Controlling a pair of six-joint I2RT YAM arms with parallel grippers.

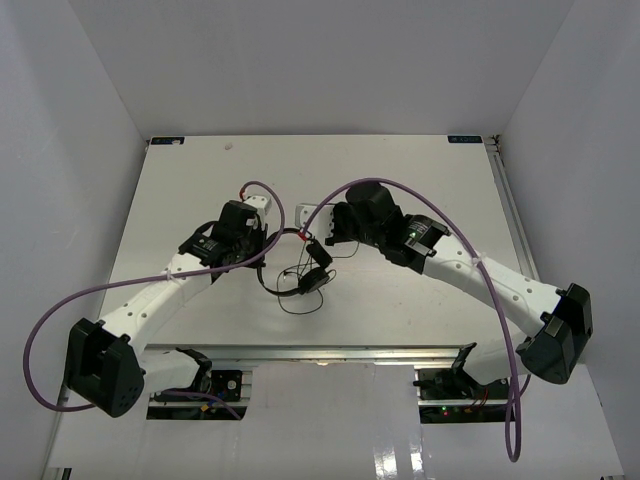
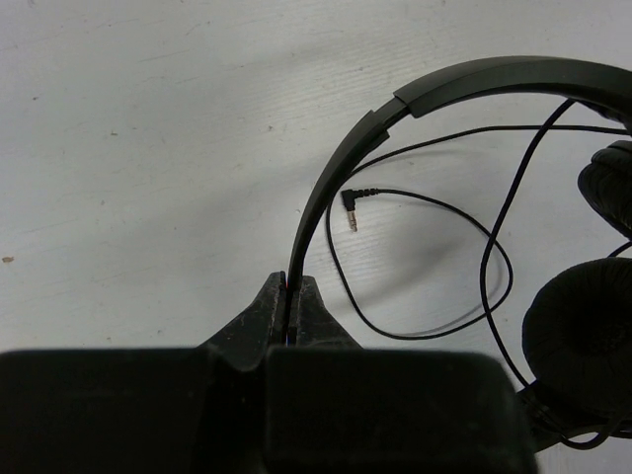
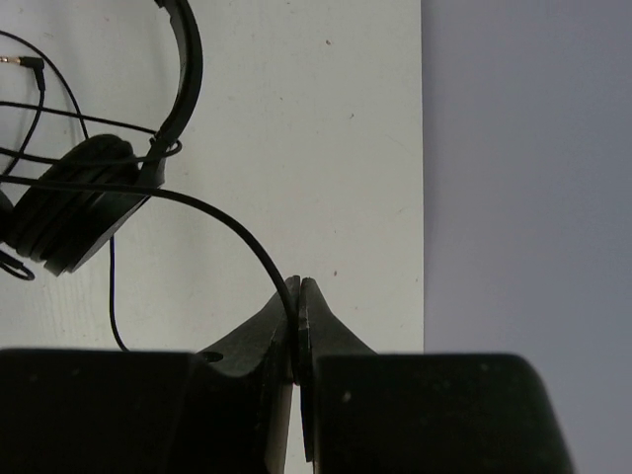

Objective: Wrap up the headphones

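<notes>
The black headphones (image 1: 300, 272) lie at the table's middle between my two arms. My left gripper (image 1: 268, 245) is shut on the thin headband (image 2: 415, 99); in the left wrist view the band runs straight into the closed fingertips of the left gripper (image 2: 290, 288). One padded earcup (image 2: 578, 336) lies to the right, with the cord's plug (image 2: 351, 205) loose on the table. My right gripper (image 1: 312, 236) is shut on the thin black cord (image 3: 222, 215), which curves down into the closed right gripper (image 3: 299, 288). An earcup (image 3: 74, 212) and the headband (image 3: 186, 69) show at upper left.
The cord lies in loose loops (image 1: 300, 300) toward the near edge. White walls enclose the table (image 1: 200, 190); the wall (image 3: 523, 168) stands well away from my right gripper. Purple robot cables (image 1: 60, 310) arch over both arms.
</notes>
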